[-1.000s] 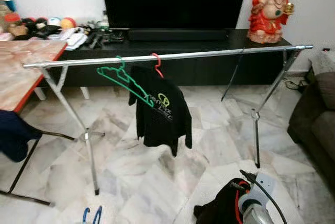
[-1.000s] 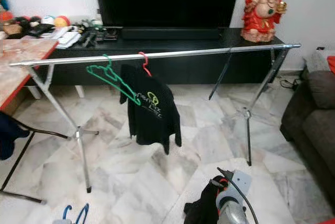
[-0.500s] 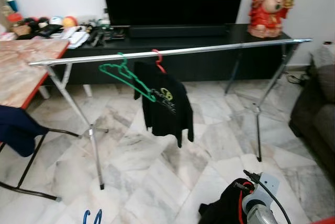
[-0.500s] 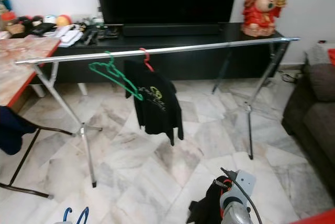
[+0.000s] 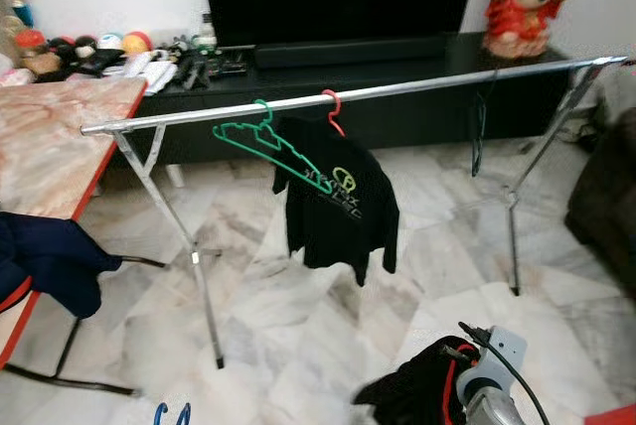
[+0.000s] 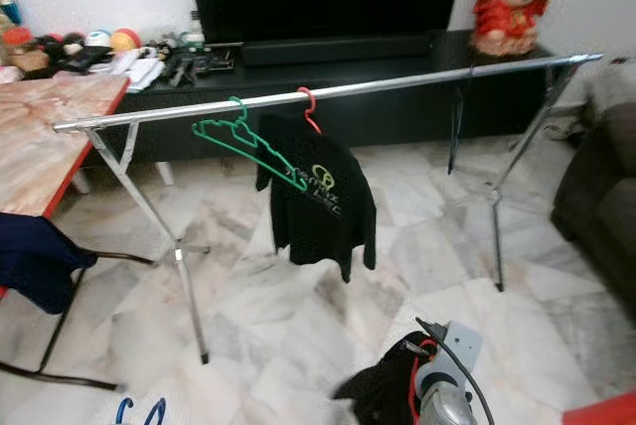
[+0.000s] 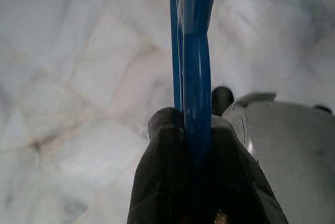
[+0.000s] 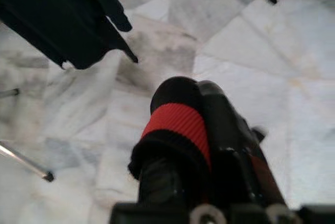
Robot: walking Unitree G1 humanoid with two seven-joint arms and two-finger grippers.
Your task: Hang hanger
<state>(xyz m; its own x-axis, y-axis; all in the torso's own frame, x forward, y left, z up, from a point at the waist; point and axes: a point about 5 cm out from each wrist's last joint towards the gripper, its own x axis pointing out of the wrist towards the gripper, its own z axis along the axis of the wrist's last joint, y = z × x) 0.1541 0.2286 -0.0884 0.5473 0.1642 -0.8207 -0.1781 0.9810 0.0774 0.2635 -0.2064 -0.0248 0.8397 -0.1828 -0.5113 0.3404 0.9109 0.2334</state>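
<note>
Left wrist view: black fingers [image 7: 167, 161] stay clamped on the blue plastic hanger [image 7: 194, 67].

Silver right arm [image 5: 489, 397] w/ black cable, red-trimmed black garment; black-fingered left claw [image 7: 194, 130].

Shiny metal rail [image 5: 397, 93], glossy marble floor [image 5: 298, 316].
</note>
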